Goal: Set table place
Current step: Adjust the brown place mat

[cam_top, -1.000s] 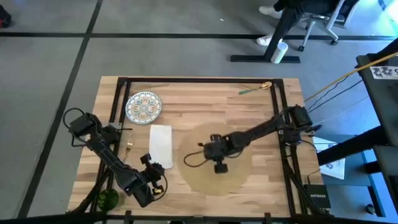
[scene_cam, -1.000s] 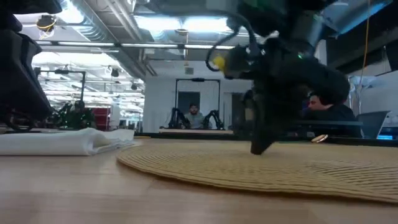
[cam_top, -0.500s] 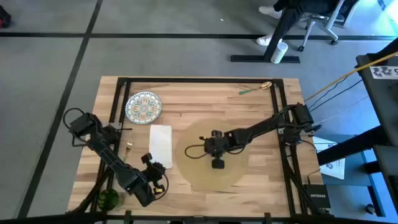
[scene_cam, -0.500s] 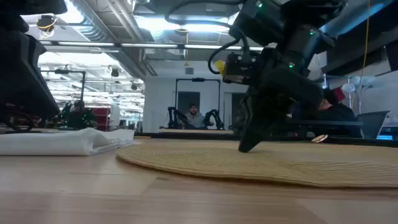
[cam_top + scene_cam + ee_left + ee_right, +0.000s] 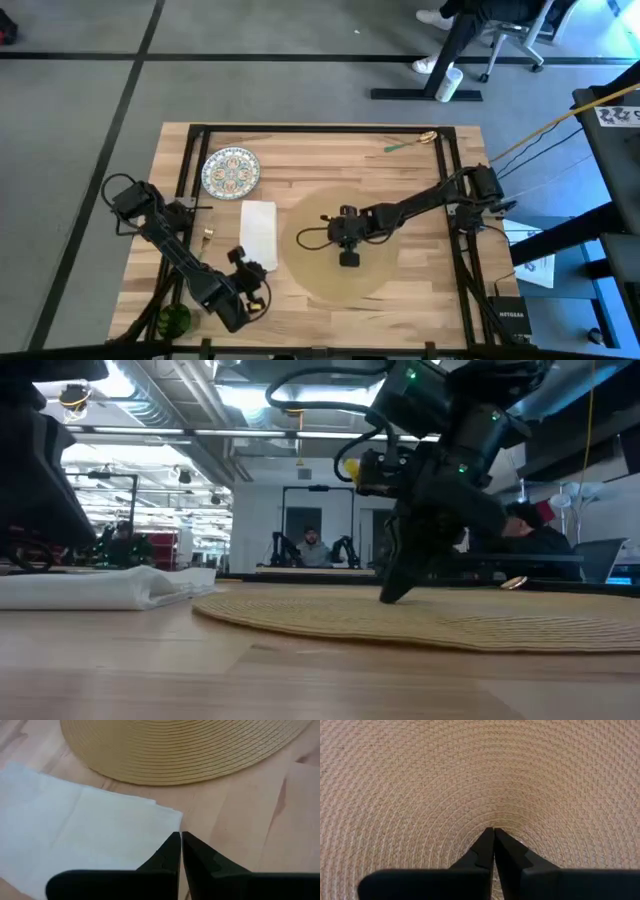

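Right pincer (image 5: pixel 493 831) pinched closed, tip pressing mid placemat (image 5: pixel 375 285) to drag it across the counter (image 5: pixel 330 160); left pincer (image 5: pixel 180 836) closed, parked near front-left corner.

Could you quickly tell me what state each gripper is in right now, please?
Left gripper: shut, holding nothing, just above the napkin corner.
Right gripper: shut, empty, tips pressed on the placemat.

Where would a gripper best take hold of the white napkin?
Likely the napkin's folded corner nearest the left gripper, coming in low from that side: it lies flat on the table, and its layered edge shows in the low view.
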Available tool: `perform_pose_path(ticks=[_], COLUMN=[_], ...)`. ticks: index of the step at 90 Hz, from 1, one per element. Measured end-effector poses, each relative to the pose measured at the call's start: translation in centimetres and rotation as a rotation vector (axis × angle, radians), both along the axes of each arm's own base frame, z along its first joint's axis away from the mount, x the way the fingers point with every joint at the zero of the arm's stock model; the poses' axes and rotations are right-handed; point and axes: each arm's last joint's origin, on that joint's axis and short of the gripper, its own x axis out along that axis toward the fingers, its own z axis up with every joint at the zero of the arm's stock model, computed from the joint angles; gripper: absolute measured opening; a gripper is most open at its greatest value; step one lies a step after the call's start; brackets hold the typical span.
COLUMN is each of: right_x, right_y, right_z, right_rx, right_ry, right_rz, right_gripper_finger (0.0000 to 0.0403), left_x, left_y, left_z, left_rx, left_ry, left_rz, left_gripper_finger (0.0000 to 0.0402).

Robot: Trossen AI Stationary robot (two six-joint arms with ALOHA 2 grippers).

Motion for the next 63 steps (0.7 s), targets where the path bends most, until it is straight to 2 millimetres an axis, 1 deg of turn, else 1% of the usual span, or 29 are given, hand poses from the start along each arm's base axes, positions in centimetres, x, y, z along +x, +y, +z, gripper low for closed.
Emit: perform_pose_path(ticks=[15,29,45,63], right_x=[0.0,0.0,0.1,0.1], right_y=[0.0,0.0,0.0,0.0], right_z=[0.0,0.0,0.0,0.0], right_rx=[0.001,0.003,0.003,0.001], right_ry=[-0.003,-0.004,-0.006,-0.007], right_rz=[0.0,0.001,0.0,0.005], right_gripper_finger=[0.0,0.0,0.0,0.0], left_x=[0.1,0.3,0.2,0.2], left_y=[0.1,1.3,2.5,2.5], left_z=[0.0,-0.2,-0.1,0.0], left_rx=[0.005,0.0,0.09,0.122], left_ry=[0.003,0.06,0.114,0.128], left_rz=[-0.001,0.073,0.09,0.054], left_gripper_finger=[0.0,0.0,0.0,0.0])
